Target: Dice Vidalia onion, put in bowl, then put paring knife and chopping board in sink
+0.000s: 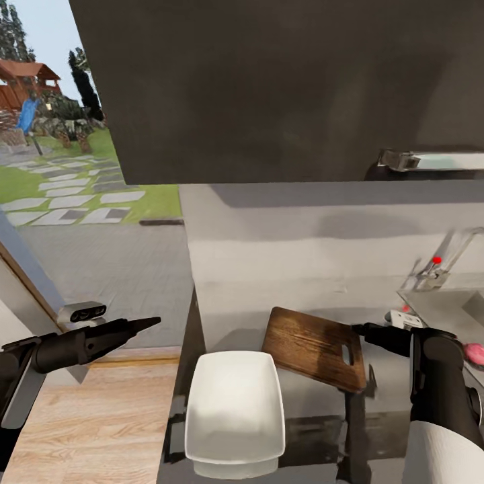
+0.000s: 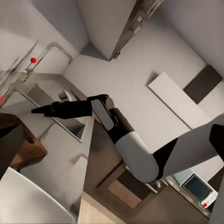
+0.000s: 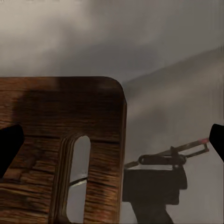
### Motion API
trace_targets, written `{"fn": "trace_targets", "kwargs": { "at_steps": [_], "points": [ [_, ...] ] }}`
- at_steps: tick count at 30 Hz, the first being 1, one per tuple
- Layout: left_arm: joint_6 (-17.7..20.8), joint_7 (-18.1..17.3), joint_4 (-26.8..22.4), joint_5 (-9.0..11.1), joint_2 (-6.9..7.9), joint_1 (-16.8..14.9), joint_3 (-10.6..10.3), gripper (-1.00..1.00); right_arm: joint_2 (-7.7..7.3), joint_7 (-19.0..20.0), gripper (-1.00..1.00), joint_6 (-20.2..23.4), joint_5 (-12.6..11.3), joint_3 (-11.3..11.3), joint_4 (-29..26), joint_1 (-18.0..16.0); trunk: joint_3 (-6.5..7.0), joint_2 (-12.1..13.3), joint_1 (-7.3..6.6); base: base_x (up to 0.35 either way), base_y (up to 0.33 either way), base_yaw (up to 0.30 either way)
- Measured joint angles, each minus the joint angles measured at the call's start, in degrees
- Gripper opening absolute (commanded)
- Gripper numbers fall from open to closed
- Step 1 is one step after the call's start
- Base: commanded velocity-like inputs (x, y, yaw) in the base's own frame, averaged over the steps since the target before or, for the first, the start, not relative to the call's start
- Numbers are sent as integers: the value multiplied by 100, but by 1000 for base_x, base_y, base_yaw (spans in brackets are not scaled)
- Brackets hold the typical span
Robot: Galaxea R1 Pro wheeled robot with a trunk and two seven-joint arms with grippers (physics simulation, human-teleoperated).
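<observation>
The dark brown chopping board (image 1: 310, 345) lies on the countertop (image 1: 309, 410), its slot handle (image 3: 74, 177) toward the sink (image 1: 447, 306). My right gripper (image 1: 359, 329) hovers at that handle end, open, with its fingers (image 3: 9, 144) spread wider than the slot. In front of the board sits the white bowl (image 1: 234, 410), which has nothing in it. A pinkish round onion (image 1: 474, 353) lies in the sink basin. My left gripper (image 1: 153, 322) hangs open off the counter's left end, holding nothing. I cannot tell whether a small red-and-white item (image 1: 402, 316) at the sink's edge is the paring knife.
A dark wall cabinet (image 1: 269, 87) hangs low over the counter. The chrome tap with a red knob (image 1: 437, 259) stands behind the sink. Left of the counter are wooden floor (image 1: 101, 417) and a window onto a garden (image 1: 60, 168).
</observation>
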Motion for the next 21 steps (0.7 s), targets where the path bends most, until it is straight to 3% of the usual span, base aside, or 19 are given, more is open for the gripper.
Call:
{"fn": "trace_targets", "kwargs": {
  "at_steps": [21],
  "points": [
    [-21,-11,0,-5,-1,-3,1,100,-2,-6,100,-1,-1,-13,126,-1,-196,0,1,9,-1,0]
  ]
}}
